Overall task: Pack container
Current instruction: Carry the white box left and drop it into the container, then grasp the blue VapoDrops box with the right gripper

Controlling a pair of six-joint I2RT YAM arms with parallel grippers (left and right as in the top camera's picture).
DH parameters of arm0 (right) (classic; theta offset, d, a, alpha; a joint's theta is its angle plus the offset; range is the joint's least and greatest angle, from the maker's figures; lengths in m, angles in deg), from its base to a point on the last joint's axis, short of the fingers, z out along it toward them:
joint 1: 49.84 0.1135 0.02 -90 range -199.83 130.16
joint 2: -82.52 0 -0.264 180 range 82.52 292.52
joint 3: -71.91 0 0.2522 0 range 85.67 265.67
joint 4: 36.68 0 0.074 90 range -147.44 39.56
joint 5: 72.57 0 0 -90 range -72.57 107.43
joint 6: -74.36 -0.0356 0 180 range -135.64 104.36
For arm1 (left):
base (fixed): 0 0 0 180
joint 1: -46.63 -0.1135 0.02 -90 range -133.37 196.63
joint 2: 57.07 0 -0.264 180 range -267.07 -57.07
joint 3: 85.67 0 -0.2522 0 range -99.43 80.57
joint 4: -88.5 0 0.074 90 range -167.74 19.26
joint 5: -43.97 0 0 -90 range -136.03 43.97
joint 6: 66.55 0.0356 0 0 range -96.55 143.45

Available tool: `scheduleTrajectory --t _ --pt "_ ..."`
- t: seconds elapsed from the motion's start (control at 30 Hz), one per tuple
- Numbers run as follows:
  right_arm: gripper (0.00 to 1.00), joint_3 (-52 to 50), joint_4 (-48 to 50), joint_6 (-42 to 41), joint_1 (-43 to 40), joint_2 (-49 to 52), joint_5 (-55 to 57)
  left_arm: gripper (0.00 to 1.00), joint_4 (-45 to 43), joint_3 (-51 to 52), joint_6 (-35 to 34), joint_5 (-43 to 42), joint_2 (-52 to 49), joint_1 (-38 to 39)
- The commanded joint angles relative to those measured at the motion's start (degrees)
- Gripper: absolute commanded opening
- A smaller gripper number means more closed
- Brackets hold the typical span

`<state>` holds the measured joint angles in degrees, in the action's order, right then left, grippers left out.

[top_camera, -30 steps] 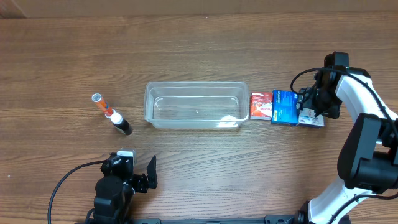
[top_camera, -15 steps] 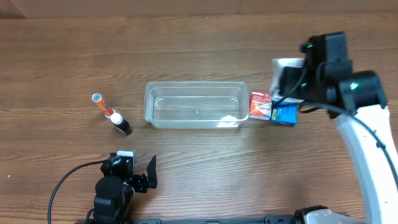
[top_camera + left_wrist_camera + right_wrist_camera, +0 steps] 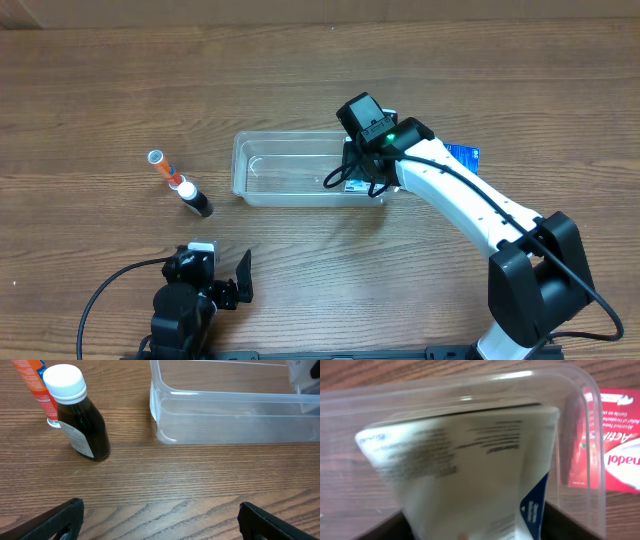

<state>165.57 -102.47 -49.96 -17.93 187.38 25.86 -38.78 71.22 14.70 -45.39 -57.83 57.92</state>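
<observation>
Right gripper (image 3: 352, 172) pinching a white packet (image 3: 465, 470), tilted, by the container (image 3: 250, 165) end wall. Could catch the rim n flop out imo.

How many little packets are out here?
3. A white printed packet is held by the right gripper over the clear plastic rectangular tub; a red packet lies just outside the tub's end; a blue packet lies beyond the arm. More may hide under the arm.

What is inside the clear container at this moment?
A white printed packet hangs at the container's right end; the left part is bare. The packet covers the floor beneath it.
</observation>
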Motion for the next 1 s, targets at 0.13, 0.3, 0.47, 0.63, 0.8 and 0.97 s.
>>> scheduleTrajectory --t 0.13,0.3,0.47,0.63,0.8,0.97 --pt "0.82 5.01 -3.15 3.06 -0.39 -3.21 2.58 1.0 -0.28 0.33 1.07 0.35 0.48 0.52" --pt "0.94 8.41 -7.21 4.85 -7.3 -16.44 6.97 1.0 -0.28 0.35 1.07 0.35 0.5 0.52" --pt "1.0 2.84 -8.2 20.76 -28.85 -16.72 1.86 1.0 -0.26 0.33 1.07 0.35 0.48 0.52" --pt "1.0 -2.05 -5.38 25.88 -32.57 -8.85 -6.56 1.0 -0.26 0.33 1.07 0.35 0.48 0.52" --pt "0.99 -2.78 -5.14 28.61 -32.2 1.38 -10.08 1.0 -0.26 0.33 1.07 0.35 0.48 0.52" --pt "0.98 -2.8 -3.96 28.57 -32.28 6.86 -10.12 1.0 -0.26 0.33 1.07 0.35 0.46 0.52"
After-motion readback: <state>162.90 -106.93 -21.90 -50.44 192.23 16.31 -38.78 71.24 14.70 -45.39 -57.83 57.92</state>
